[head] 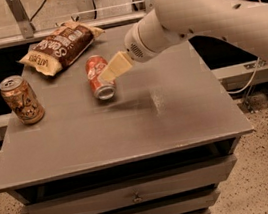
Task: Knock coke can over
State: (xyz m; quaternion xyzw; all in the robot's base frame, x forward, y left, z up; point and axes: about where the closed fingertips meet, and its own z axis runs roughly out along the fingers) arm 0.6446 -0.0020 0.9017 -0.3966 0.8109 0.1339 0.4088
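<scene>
The coke can (98, 77) is red-orange with a silver end and lies on its side on the grey table (177, 122), its silver end toward the front. The gripper (114, 68) is at the end of the white arm, right over the can's right side, its cream fingers overlapping the can. Whether it touches the can I cannot tell.
A gold-brown can (21, 100) stands upright at the table's left edge. A brown chip bag (61, 47) lies at the back left. The white arm (200, 12) reaches in from the right. Drawers sit below the tabletop.
</scene>
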